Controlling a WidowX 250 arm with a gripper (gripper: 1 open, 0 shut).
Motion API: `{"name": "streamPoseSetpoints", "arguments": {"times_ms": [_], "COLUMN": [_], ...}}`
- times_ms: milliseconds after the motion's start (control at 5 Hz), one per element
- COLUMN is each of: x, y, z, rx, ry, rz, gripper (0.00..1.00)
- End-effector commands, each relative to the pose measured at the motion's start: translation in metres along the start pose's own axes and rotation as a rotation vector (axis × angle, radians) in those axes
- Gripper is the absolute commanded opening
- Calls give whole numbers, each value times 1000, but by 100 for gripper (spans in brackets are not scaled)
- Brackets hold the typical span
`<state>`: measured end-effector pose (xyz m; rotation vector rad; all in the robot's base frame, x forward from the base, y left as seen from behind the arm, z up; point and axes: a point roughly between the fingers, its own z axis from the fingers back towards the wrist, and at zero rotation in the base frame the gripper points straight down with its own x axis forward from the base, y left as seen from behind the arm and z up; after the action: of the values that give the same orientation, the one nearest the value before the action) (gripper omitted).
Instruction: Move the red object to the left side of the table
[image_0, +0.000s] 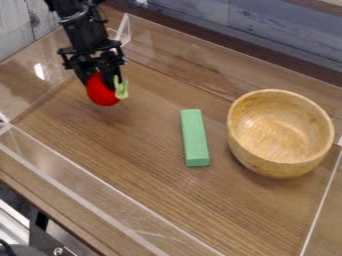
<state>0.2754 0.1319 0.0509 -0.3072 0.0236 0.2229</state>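
**Red Fruit Held Over the Table's Left Side**

While the wooden bowl (279, 133) sat empty at the right, we saw the gripper (102, 84) clamped on the red object (102, 90) above the far left of the table (134, 190). A green block (197, 137) lay between them. Clear acrylic walls (174, 225) edged the wood-grain top.

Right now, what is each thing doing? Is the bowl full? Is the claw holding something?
Gripper: shut on the red toy fruit, low over the table's left part.
Red toy fruit: held between the fingers.
Wooden bowl: upright, empty.
Green block: lying flat, untouched.
Table: walled with clear acrylic.
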Motion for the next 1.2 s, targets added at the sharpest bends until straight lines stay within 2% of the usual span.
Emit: {"name": "streamPoseSetpoints", "arguments": {"times_ms": [0, 1000], "x": [13, 26], "y": [-2, -1], "z": [12, 4], "rx": [34, 49], "ry": [-41, -3], "rz": [-9, 36], "gripper": [0, 0]}}
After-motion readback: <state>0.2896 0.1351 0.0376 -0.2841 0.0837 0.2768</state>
